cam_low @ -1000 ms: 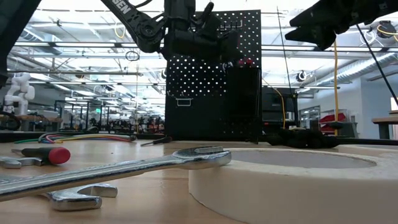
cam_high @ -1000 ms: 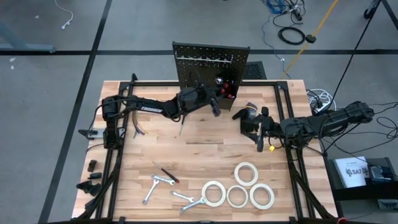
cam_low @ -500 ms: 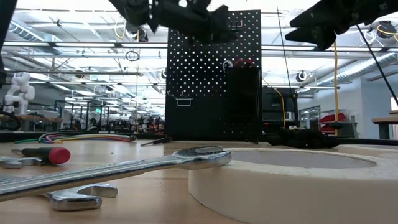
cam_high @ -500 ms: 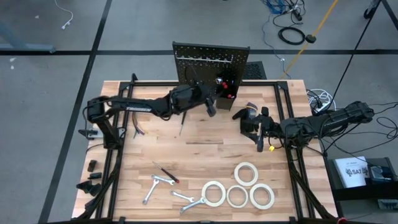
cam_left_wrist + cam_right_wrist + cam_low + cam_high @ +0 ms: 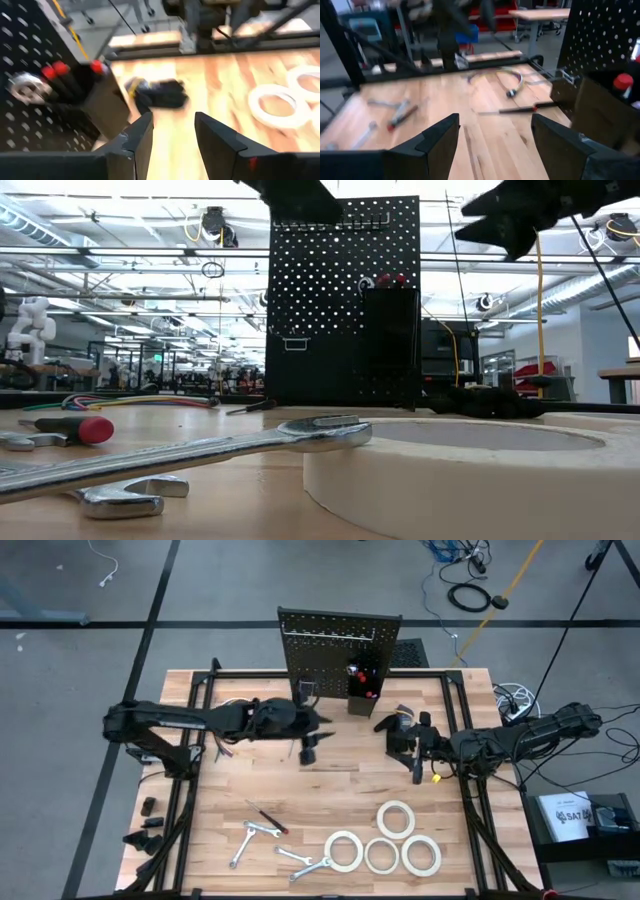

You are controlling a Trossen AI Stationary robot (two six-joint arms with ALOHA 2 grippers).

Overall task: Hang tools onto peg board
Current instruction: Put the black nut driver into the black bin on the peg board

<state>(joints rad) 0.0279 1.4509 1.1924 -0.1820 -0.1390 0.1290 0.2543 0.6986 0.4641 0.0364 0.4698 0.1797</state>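
High view: left hand [image 5: 309, 752] open, near peg board [image 5: 338, 643].

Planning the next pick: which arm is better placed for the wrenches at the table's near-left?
Left, probably. The left gripper is empty and open over mid-table on the same side as the wrenches. The right gripper, also open, sits nearer the tape rolls.

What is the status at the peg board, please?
Left gripper open, empty, in front of the peg board. Right gripper open, empty, waiting right of centre. Wrenches and tape rolls on the table, unhung. Path clear.
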